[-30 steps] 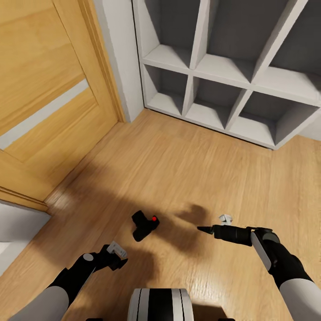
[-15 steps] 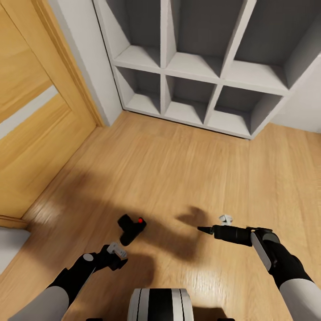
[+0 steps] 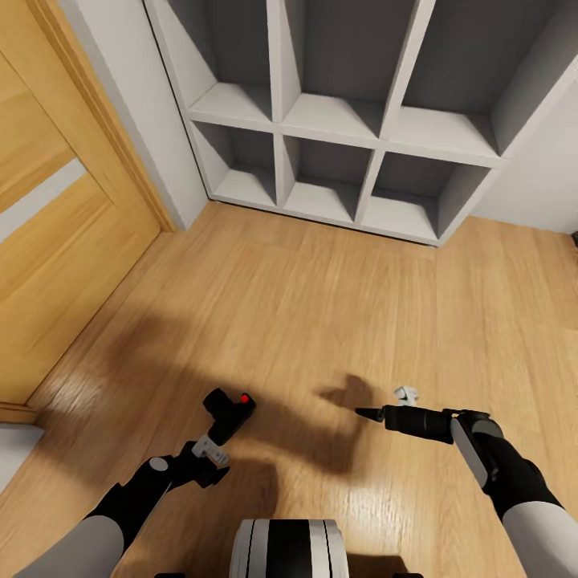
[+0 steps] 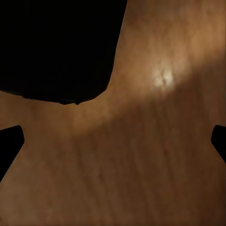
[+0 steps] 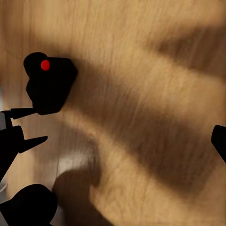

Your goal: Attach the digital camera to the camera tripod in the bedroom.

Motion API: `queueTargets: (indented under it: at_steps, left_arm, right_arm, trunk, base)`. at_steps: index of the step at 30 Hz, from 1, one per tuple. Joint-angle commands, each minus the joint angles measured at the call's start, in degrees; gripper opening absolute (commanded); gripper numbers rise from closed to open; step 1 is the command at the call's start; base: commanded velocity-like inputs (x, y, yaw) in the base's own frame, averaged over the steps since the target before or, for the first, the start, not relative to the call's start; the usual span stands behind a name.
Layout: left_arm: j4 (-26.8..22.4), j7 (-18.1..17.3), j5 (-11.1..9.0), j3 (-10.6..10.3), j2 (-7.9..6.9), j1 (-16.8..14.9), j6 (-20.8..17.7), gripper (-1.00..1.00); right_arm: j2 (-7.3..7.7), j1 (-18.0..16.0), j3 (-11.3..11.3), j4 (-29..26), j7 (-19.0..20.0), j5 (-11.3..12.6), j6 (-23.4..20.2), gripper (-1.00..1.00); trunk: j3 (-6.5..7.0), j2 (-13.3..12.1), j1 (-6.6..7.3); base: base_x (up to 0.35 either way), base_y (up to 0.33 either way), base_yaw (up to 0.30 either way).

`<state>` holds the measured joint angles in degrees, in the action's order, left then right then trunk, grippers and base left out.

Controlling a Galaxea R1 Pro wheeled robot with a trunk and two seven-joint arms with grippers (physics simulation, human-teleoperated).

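Head view, digital camera on wood floor, beside left hand

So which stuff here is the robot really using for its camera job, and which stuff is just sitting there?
For the job:
- small boxy black digital camera with a red button, lying on the floor
- left gripper, just beside it
- right gripper

Just there:
- grey cubby shelf unit
- wooden door
- light wood floor
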<state>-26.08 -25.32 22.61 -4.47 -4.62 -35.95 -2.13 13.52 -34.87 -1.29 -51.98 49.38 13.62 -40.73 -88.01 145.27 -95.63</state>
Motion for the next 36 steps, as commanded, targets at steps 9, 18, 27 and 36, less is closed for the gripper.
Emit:
queueTargets:
  at_steps: [9, 18, 27, 36]
  left_arm:
    - [0.2, 0.1, 0.2, -0.2, -0.76, 0.0, 0.0, 1.0]
    - [0.9, 0.1, 0.1, -0.2, -1.78, 0.0, 5.8, 1.0]
    - [3.3, 0.0, 0.2, -0.2, -1.88, 0.0, 10.5, 1.0]
    - [6.2, 0.0, 0.9, -0.2, -1.88, 0.0, 15.4, 1.0]
  right_arm:
    - [-0.38, 0.0, -0.1, 0.0, -0.4, 0.3, 3.3, 1.0]
    - [-0.52, 0.0, -0.1, 0.1, -0.6, 0.4, 5.0, 1.0]
    - [-0.59, 0.0, -0.1, 0.1, -0.6, 0.4, 5.1, 1.0]
    - [-0.6, 0.0, -0.1, 0.7, -0.6, 0.5, 5.1, 1.0]
  trunk:
    - [-0.03, 0.0, 0.01]
    - [-0.03, 0.0, 0.01]
    - [-0.03, 0.0, 0.01]
    - [-0.03, 0.0, 0.01]
  base:
    - [0.0, 0.0, -0.001]
    - [0.0, 0.0, 0.0]
    - [0.0, 0.0, 0.0]
    - [0.0, 0.0, 0.0]
